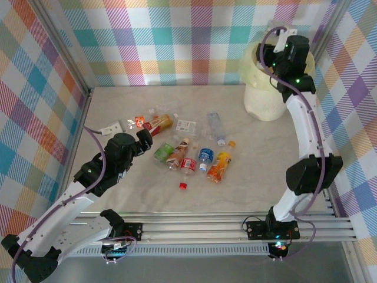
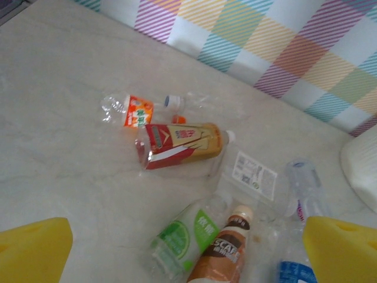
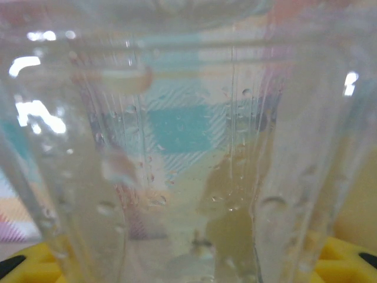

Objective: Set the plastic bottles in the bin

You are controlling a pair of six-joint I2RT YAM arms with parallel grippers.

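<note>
Spillage looms if our right fingers (image 3: 346, 265), gripping a clear bottle (image 3: 188, 147), release off-centre over the bin (image 1: 262, 101); left fingers (image 2: 34, 250) gape.

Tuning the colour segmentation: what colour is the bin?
Pale cream-yellow. The bin shows best in the top view.

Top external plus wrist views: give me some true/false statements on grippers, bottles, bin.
1. The left gripper is open and empty. True.
2. The right gripper holds nothing. False: it is shut on a clear bottle over the bin.
3. The bin stands far left. False: far right.
4. Several plastic bottles lie on the table. True.
5. The green-labelled bottle stands upright. False: it lies on its side.
</note>
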